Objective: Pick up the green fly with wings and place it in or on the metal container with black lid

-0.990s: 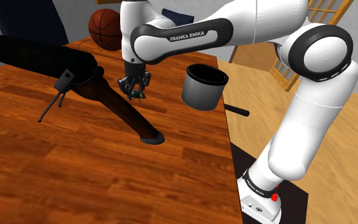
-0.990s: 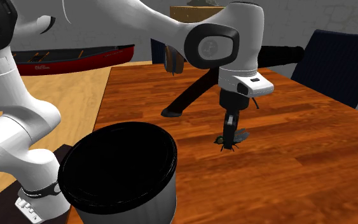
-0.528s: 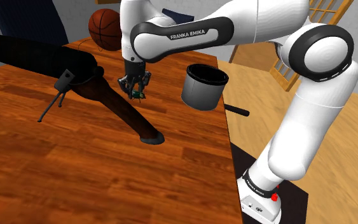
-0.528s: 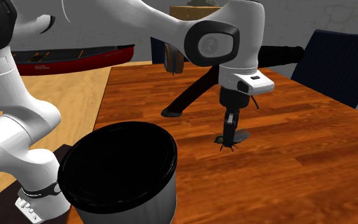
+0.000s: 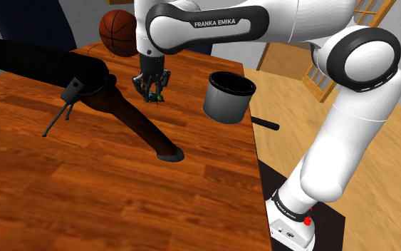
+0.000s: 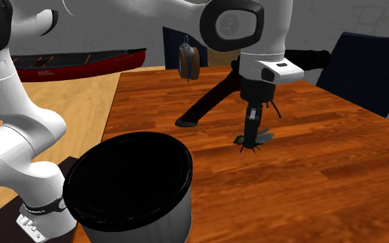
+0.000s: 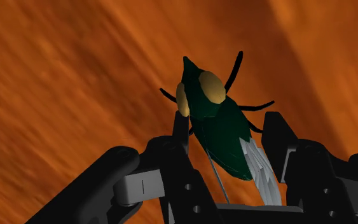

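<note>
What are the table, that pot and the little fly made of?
The table looks like wood: reddish-brown grain with a slight sheen. The pot is probably metal, with a smooth dull grey wall and a black inside. The fly is unclear, perhaps plastic: a smooth, faceted dark green body and pale ribbed wings.

The words "FRANKA EMIKA" stand in white on the arm's dark band (image 5: 224,23).
</note>
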Available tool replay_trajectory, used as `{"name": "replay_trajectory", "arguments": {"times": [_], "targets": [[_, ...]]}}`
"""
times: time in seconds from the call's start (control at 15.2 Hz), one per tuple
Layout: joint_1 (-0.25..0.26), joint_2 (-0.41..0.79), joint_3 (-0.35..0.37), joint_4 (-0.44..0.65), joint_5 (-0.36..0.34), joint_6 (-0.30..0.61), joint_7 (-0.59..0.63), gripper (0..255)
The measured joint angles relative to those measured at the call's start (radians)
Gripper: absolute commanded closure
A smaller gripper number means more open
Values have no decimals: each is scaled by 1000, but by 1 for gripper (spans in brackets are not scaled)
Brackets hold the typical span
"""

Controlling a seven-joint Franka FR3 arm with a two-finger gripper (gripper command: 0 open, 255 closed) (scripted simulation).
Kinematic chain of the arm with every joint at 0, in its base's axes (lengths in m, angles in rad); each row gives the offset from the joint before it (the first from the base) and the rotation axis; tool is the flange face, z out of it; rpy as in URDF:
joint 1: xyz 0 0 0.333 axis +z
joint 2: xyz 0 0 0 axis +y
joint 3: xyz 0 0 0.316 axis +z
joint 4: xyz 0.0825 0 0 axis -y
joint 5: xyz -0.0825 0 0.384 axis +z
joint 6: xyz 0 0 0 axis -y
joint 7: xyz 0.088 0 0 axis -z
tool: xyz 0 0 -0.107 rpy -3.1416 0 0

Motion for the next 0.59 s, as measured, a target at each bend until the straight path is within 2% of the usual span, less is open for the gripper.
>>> {"name": "replay_trajectory", "arguments": {"times": [0.59], "targets": [[6,2,4,126,3,-124,-10,255]]}}
